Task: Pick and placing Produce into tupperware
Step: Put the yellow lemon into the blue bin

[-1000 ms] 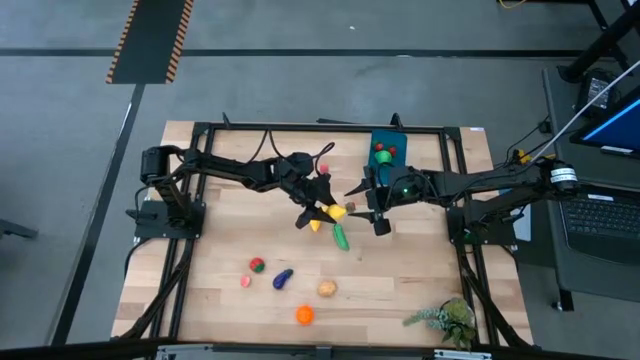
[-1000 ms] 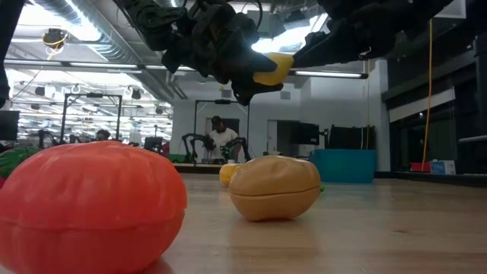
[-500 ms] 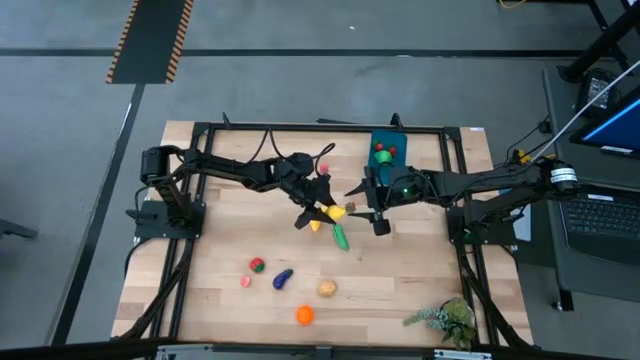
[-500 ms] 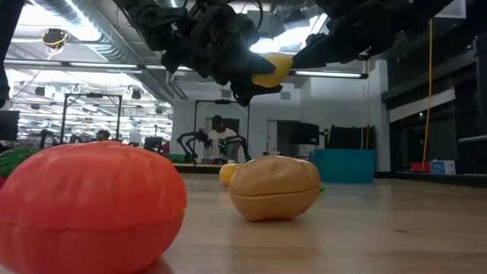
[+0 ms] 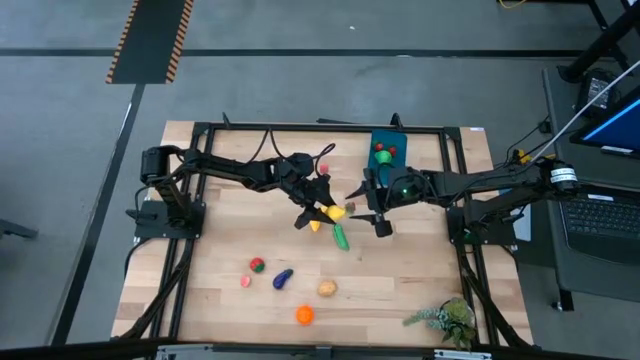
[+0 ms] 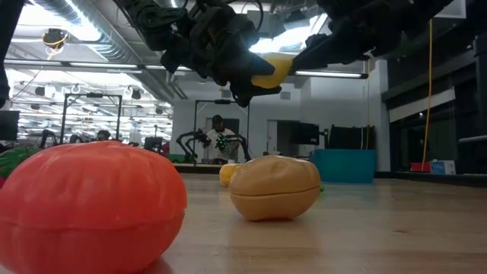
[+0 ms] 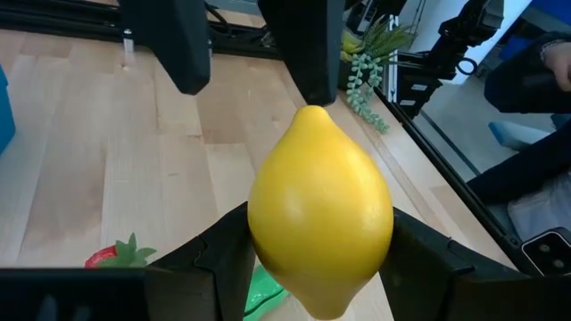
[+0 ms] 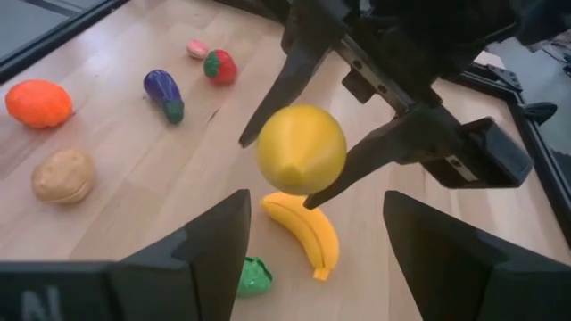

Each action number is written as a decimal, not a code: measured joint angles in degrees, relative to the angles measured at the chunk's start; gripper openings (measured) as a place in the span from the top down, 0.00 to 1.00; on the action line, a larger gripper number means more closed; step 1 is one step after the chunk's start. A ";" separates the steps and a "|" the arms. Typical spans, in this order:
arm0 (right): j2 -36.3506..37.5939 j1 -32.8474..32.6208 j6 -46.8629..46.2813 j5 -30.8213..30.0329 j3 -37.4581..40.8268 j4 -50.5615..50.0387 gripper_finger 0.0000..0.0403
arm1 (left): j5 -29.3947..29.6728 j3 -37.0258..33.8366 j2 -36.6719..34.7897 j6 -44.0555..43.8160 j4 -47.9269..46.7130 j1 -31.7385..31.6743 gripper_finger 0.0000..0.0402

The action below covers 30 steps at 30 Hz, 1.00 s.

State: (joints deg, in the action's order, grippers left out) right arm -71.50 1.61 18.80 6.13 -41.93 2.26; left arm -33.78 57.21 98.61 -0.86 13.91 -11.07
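A yellow lemon (image 5: 338, 212) is in my left gripper (image 5: 327, 210), in the air over the middle of the table. My right gripper (image 5: 368, 210) is open and faces the lemon from the table's right. Its fingers stand apart just short of the lemon's pointed end (image 7: 312, 114) without touching it. Below lie a yellow banana (image 8: 303, 232) and a green cucumber (image 8: 252, 276). The blue tupperware (image 5: 385, 150) sits near the far edge with red and green pieces inside. Other produce lies toward the near edge: a strawberry (image 5: 256, 265), an eggplant (image 5: 283, 278), a potato (image 5: 327, 289) and an orange piece (image 5: 304, 315). My left gripper pinches the lemon across its wide middle (image 7: 268, 223), one finger (image 7: 223, 259) on each side. The fingers slant down from the table's left. The lemon is lifted clear of the table, and its pointed end faces away from my left gripper, toward my right gripper.
A leafy green sprig (image 5: 445, 320) lies at the near right corner. A small pink piece (image 5: 245, 282) sits by the strawberry. Black frame rails (image 5: 300, 128) run round the table. Bare wood shows on the table's left half. People and equipment show in the room beyond the table.
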 joint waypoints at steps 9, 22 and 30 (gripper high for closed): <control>0.00 0.00 2.99 5.49 0.02 -0.91 0.36 | 0.00 0.00 0.00 0.00 -0.19 0.00 0.53; 0.00 0.00 3.79 3.31 0.04 3.57 0.36 | -1.49 0.00 0.00 0.00 -0.63 0.00 0.53; 0.02 0.02 2.48 2.34 0.04 3.94 0.36 | -1.53 -0.02 -0.02 0.00 -1.62 0.00 0.53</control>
State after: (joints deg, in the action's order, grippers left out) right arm -71.48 1.63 21.28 8.47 -41.89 6.20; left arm -35.31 57.19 98.59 -0.86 12.30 -11.07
